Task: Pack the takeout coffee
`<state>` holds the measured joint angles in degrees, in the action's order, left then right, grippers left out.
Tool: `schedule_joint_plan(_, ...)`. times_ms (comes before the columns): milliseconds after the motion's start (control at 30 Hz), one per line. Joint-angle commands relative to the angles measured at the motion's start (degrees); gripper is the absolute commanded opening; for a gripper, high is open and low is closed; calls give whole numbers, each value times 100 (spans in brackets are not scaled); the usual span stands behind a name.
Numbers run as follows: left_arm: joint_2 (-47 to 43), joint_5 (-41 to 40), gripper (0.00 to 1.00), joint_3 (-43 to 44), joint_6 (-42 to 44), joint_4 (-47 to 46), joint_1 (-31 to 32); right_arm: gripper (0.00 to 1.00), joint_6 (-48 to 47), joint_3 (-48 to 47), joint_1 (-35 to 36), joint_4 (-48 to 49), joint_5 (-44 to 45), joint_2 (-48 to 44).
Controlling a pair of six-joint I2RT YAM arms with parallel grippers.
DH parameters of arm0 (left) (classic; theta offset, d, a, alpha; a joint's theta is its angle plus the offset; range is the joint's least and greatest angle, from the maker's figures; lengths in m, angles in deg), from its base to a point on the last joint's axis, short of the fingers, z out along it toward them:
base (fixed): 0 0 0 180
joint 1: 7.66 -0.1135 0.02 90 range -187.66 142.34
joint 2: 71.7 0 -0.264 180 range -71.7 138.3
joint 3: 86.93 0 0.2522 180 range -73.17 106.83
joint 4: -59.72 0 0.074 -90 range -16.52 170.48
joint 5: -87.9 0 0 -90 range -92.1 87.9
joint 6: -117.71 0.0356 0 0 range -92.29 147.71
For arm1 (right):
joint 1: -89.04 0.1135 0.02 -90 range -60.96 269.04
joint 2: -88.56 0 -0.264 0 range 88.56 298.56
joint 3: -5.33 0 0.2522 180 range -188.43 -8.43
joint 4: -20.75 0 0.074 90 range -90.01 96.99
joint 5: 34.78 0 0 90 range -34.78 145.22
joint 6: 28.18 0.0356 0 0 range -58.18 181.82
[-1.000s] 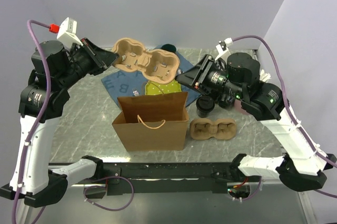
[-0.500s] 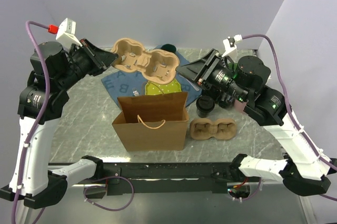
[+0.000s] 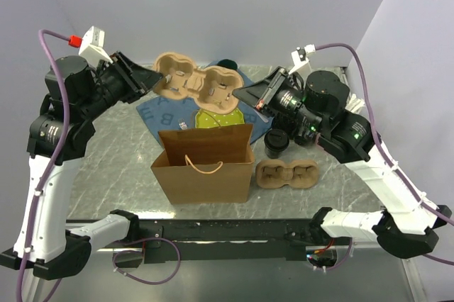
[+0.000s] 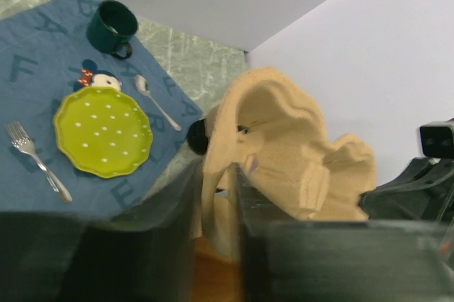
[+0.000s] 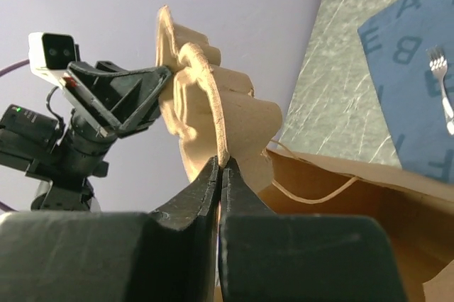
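The carrier (image 3: 198,86) hangs in the air beyond the bag (image 3: 204,164). The right gripper (image 3: 242,96) is clamped thin on its right rim, and the left gripper (image 3: 153,79) straddles its left end, though whether those jaws truly pinch cannot be told. A cup (image 3: 277,142) stands on the table just right of the bag, under the right arm. If the left hold is slack, the soft pulp could twist or tear at the right pinch, and a sagging carrier could catch the bag's rim and tip it over.
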<state>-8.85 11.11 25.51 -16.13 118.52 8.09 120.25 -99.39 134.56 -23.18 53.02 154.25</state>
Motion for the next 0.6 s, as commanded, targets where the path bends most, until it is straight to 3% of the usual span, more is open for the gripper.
schedule_joint_plan(0,-19,33,49,397,129,258,-10,0,-314,-220,19,242,350,-302)
schedule_joint_plan(67,-1,-108,65,617,366,496,-10,0,-481,-396,-60,-127,282,-355)
schedule_joint_plan(167,-88,-564,69,715,630,945,-10,0,-798,-669,-306,-883,-201,-495)
schedule_joint_plan(300,-264,-741,69,478,780,1498,-10,0,-956,-608,-561,-1333,-816,-873)
schedule_joint_plan(567,-712,-136,66,-550,868,1754,-10,0,-790,-626,-579,-1685,-2205,-874)
